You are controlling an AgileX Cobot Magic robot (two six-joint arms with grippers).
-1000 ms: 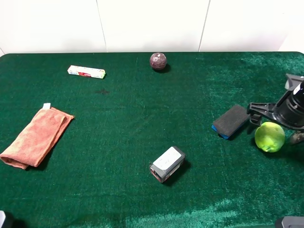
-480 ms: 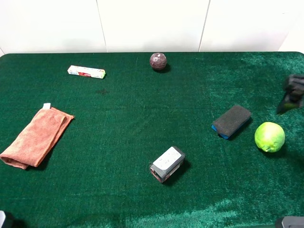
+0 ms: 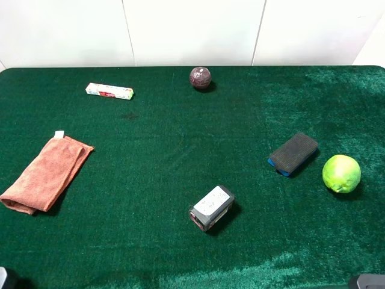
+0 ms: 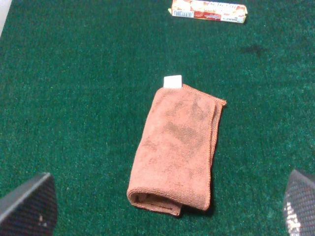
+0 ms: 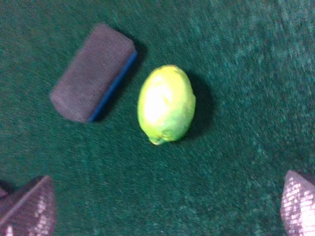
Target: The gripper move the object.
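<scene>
Withdrawn right end effector [image 5: 167, 209] apparently open; smooth lime-green object [image 3: 341, 173] rests free.

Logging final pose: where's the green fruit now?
In the exterior high view, the fruit sits at the table's right edge, just right of the black sponge, not touching it.

Both tools out of the high view; right tool [image 5: 167, 206] and left tool [image 4: 170, 206] spread wide, empty.
</scene>
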